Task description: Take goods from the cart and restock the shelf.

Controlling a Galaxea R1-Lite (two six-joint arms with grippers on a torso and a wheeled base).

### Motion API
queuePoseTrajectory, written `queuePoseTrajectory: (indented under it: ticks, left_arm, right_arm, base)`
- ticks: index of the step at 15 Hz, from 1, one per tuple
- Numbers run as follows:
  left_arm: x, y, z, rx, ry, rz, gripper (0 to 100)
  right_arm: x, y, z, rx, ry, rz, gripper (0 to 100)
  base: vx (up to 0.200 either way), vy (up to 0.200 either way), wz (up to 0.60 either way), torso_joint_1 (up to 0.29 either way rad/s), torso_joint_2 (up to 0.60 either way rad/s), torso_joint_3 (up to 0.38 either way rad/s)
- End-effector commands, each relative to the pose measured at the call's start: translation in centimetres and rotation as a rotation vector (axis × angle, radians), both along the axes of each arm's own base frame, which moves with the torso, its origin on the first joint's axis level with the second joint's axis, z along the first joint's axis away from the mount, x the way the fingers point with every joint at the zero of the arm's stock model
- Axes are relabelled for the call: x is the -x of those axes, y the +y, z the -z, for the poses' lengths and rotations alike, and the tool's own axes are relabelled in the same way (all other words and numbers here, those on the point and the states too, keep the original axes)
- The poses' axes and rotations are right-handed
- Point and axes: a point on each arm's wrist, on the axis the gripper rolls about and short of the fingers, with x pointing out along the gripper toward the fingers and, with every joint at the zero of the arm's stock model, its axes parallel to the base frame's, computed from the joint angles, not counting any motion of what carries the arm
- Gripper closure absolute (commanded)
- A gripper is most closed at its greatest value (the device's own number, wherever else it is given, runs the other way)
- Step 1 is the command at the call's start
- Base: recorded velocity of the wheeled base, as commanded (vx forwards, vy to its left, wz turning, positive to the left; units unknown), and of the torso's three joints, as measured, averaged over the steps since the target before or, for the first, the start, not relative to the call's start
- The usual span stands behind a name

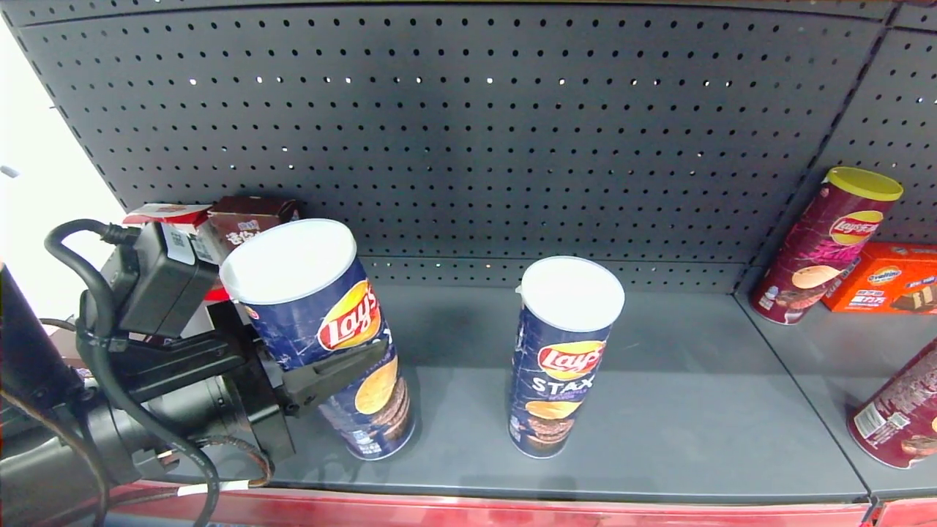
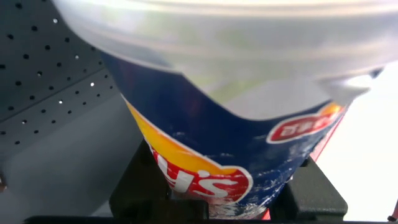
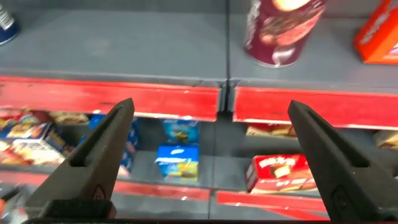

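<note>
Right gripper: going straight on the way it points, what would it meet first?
Most likely the shelf's red front edge, which the open right gripper frames. Depth is unclear; aimed slightly lower, it would enter the lower shelf instead.

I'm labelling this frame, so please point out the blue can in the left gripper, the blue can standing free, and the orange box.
Held blue can (image 1: 348, 326): head view, on its front logo.
Standing blue can (image 1: 560, 362): head view, on its front logo.
Orange box (image 1: 889, 282): head view, on its printed face.

We see a maroon can (image 1: 820, 249) just beside an orange box (image 1: 889, 282) at the pegboard (image 1: 468, 132), and a second maroon can (image 1: 897, 417) nearer the front.
</note>
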Motion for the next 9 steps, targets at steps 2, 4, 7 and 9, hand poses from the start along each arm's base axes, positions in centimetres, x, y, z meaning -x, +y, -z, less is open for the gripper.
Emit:
queuePoseTrajectory:
  ticks: [2,4,7,9]
  left_arm:
    - [0.1,-0.1,0.2,-0.003,0.009,0.005,100]
    - [-0.1,0.0,-0.2,0.005,-0.005,0.001,100]
    - [-1.1,-0.5,-1.3,0.018,-0.027,0.05,100]
    - [-2.0,-1.0,-2.6,0.03,-0.052,0.07,100]
  right_arm:
    - [0.3,0.0,0.1,0.001,-0.044,0.001,0]
    - [0.3,0.0,0.1,-0.001,-0.044,0.001,0]
    - [0.3,0.0,0.1,0.001,-0.044,0.001,0]
    - [0.3,0.0,0.1,0.001,-0.044,0.001,0]
  base:
    - [0.0,0.0,0.0,0.0,0.0,0.0]
    - [0.0,0.0,0.0,0.0,0.0,0.0]
    - [0.0,0.0,0.0,0.0,0.0,0.0]
    - [0.0,0.0,0.0,0.0,0.0,0.0]
